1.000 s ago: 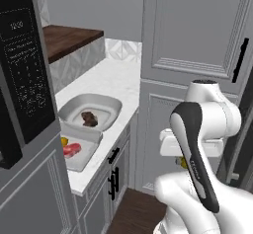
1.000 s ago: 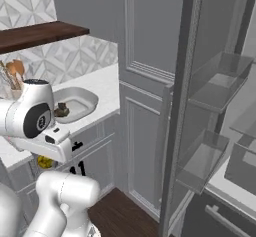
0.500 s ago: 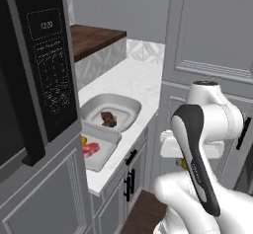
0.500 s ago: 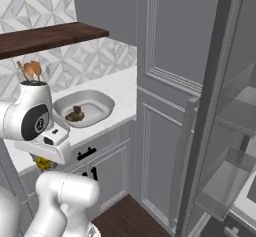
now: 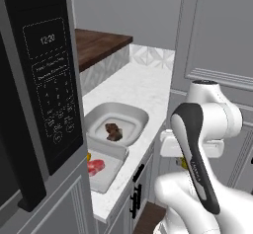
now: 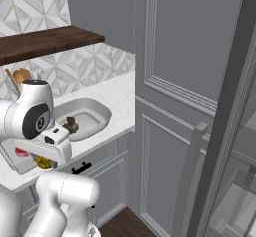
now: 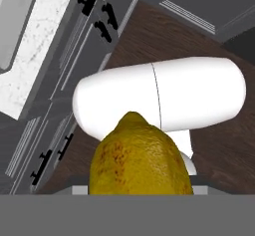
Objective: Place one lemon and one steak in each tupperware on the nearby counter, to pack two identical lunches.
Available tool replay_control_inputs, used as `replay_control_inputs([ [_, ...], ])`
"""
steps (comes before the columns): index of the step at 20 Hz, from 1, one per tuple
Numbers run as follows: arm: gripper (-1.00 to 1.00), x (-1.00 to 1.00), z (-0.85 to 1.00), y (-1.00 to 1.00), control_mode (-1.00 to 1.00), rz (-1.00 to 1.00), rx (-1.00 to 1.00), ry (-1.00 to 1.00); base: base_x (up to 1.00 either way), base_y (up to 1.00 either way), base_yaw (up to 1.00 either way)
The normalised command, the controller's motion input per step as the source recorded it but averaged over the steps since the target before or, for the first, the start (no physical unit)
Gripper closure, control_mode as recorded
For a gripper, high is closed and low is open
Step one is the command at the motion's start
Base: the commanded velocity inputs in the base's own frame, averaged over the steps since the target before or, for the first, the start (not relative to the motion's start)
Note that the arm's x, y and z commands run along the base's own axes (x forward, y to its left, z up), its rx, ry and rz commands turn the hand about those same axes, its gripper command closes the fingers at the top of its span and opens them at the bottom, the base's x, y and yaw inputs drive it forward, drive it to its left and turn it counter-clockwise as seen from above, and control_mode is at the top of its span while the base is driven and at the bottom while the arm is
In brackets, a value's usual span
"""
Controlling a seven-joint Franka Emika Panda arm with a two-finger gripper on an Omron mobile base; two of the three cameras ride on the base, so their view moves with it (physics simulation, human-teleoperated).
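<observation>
Nearest of all, in the hand view, a dull yellow lemon (image 7: 141, 155) with dark speckles is sitting right against the camera, and the hand is pinching it, though its finger tips are hidden behind the fruit. The lemon is likely light and firm with a waxy, rounded skin that could roll or slip, so a grip across its widest middle looks safest. Beneath it, the same view is looking down past the dark wooden floor (image 7: 219, 145) to a strip of white marbled worktop (image 7: 37, 60) and grey cabinet fronts with black handles (image 7: 105, 29). From the right base view, a sliver of the held lemon is peeking out under the wrist, hanging near the worktop's front edge. A little farther, in the left base view, a shallow tray (image 5: 109, 166) is lying at the worktop's near end holding a bright red-pink steak (image 5: 95, 166), with a spot of yellow (image 5: 89, 155) at its left edge, probably the second lemon, mostly hidden by the microwave (image 5: 37, 90). Touching the tray's far side, a deeper tub (image 5: 129, 115) is holding a darker brownish steak (image 5: 114, 131) and appears to have no lemon. The left view is giving the clearer look into both containers; the right view is showing a wooden shelf (image 6: 47, 40) and a tall grey door (image 6: 192, 61) beyond.
</observation>
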Motion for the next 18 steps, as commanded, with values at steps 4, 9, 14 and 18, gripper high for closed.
replay_control_inputs([
  [4, 1.00, 0.10, 0.00, 0.02, -1.00, 0.01, 0.00, 0.00, 0.01, 0.00, 0.00],
  [9, 1.00, 0.92, 0.00, 0.14, -1.00, 0.17, 0.00, -0.01, 0.00, 0.00, 0.00],
  [14, 1.00, 1.00, 0.14, 0.15, -1.00, 0.25, 0.00, 0.00, 0.00, 0.00, 0.00],
  [18, 1.00, 1.00, 0.01, 0.34, -1.00, 0.40, 0.00, 0.00, 0.00, 0.00, 0.00],
])
